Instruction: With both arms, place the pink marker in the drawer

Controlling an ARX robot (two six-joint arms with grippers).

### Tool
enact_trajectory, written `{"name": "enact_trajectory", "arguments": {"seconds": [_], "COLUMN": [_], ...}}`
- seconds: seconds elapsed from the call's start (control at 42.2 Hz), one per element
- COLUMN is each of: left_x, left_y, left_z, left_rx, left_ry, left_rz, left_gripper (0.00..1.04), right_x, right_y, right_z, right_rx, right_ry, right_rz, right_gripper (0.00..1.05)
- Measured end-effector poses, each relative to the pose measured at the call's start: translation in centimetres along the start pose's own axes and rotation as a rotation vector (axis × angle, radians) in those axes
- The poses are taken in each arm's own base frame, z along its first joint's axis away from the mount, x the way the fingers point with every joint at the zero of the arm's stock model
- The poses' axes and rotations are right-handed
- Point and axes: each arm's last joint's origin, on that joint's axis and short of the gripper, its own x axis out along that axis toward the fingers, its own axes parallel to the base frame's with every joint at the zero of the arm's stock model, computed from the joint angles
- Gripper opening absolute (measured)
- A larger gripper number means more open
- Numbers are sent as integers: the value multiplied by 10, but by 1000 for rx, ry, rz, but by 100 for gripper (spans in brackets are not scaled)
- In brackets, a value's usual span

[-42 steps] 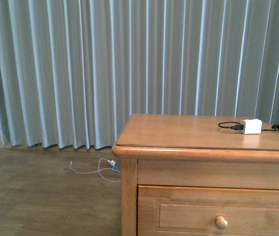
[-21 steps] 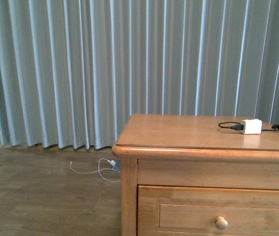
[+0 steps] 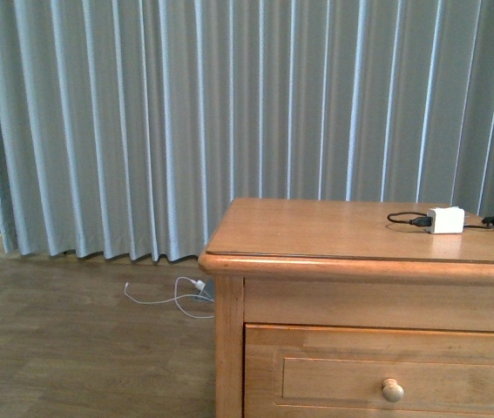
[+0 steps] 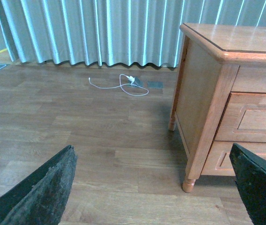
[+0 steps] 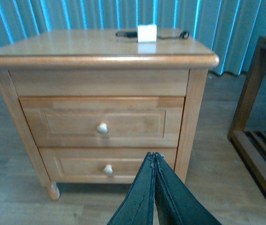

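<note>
The pink marker is not in any view. The drawer (image 3: pixel 386 374) is the upper one of a honey-brown wooden cabinet, closed, with a round pale knob (image 3: pixel 392 391); it also shows in the right wrist view (image 5: pixel 102 122). My left gripper (image 4: pixel 156 187) is open and empty, low over the floor to the left of the cabinet. My right gripper (image 5: pixel 154 154) is shut on nothing, in front of the cabinet, level with the lower drawer front (image 5: pixel 109 164). Neither arm shows in the front view.
A white charger block (image 3: pixel 445 220) with a black cable lies on the cabinet top (image 3: pixel 316 231). A white cable (image 3: pixel 172 298) lies on the wooden floor by the grey curtain (image 3: pixel 186 113). A dark wooden rack (image 5: pixel 259 131) stands right of the cabinet.
The front view has shifted slightly: the cabinet sits a little higher. Nothing else has moved.
</note>
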Motion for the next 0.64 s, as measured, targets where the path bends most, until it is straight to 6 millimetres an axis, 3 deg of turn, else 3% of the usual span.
{"name": "enact_trajectory", "arguments": {"seconds": [0.332,0.64], "left_x": [0,0], "left_y": [0,0], "left_z": [0,0], "left_rx": [0,0], "left_ry": [0,0], "left_rz": [0,-1], "left_gripper": [99,99], "right_x": [-2,-2], "right_y": [0,0], "right_z": [2,2], "right_rx": [0,-2], "right_ry": [-24,-24], "right_rz": [0,0], "right_gripper": [1,69]}}
